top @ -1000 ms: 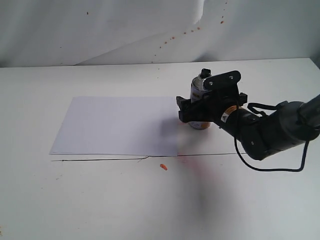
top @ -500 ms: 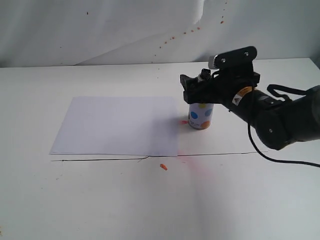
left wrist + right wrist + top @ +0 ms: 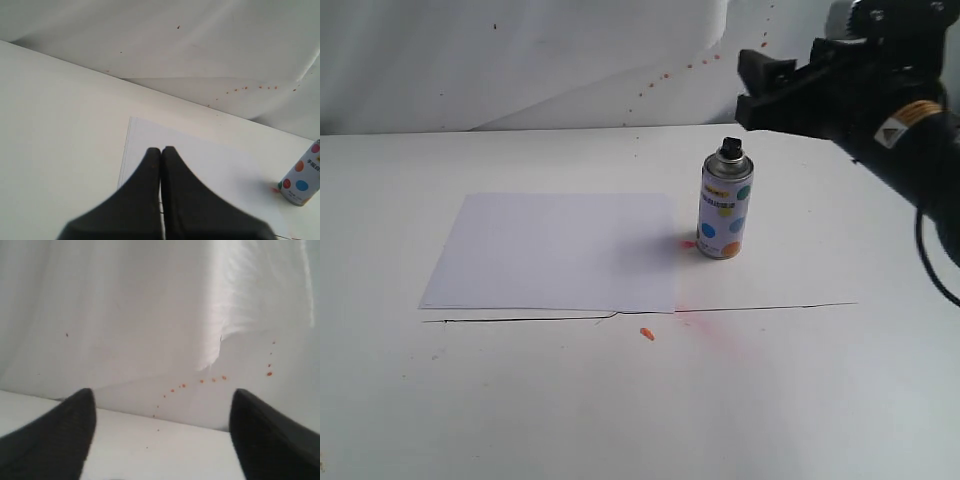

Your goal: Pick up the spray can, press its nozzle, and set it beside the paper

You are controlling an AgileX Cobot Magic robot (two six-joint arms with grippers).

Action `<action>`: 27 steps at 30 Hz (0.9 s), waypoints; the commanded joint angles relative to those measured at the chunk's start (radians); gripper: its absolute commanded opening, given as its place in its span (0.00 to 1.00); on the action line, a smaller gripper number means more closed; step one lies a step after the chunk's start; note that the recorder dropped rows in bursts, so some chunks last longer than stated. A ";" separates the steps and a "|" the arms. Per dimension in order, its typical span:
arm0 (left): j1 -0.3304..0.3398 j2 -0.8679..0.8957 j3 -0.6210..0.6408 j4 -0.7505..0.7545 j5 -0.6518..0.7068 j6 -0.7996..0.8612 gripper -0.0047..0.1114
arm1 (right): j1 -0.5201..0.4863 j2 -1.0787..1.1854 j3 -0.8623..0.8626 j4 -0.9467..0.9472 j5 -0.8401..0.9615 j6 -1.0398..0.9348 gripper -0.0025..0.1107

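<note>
The spray can stands upright on the table just right of the paper, its black nozzle on top. It also shows at the edge of the left wrist view, as the spray can beside the paper. My right gripper hangs open high above and to the right of the can, holding nothing; in its wrist view the right gripper faces the back cloth and the can is out of sight. My left gripper is shut and empty, back from the paper on the near side.
A white cloth backdrop with small orange specks rises behind the table. An orange fleck and a faint pink spray stain lie in front of the can. A thin dark line runs along the table.
My right gripper let go of the can, then rose up and to the right, away from it. The can stays standing beside the paper.
</note>
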State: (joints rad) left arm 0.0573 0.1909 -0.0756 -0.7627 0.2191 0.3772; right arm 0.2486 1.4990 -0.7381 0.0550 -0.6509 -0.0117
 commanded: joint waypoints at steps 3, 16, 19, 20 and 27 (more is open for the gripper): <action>0.002 -0.005 0.005 -0.007 -0.008 -0.003 0.04 | 0.011 -0.271 0.140 -0.003 0.036 -0.007 0.15; 0.002 -0.005 0.005 -0.007 -0.008 -0.003 0.04 | 0.011 -0.719 0.317 0.124 0.159 -0.007 0.02; 0.002 -0.005 0.005 -0.007 -0.008 -0.003 0.04 | 0.011 -0.792 0.322 0.147 0.240 -0.007 0.02; 0.002 -0.005 0.005 -0.007 -0.008 -0.003 0.04 | 0.011 -0.820 0.322 0.147 0.284 -0.007 0.02; 0.002 -0.005 0.005 -0.007 -0.008 -0.003 0.04 | 0.011 -0.903 0.322 0.147 0.461 -0.007 0.02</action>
State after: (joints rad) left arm 0.0573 0.1909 -0.0756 -0.7627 0.2191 0.3772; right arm 0.2564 0.6154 -0.4214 0.1992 -0.2390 -0.0117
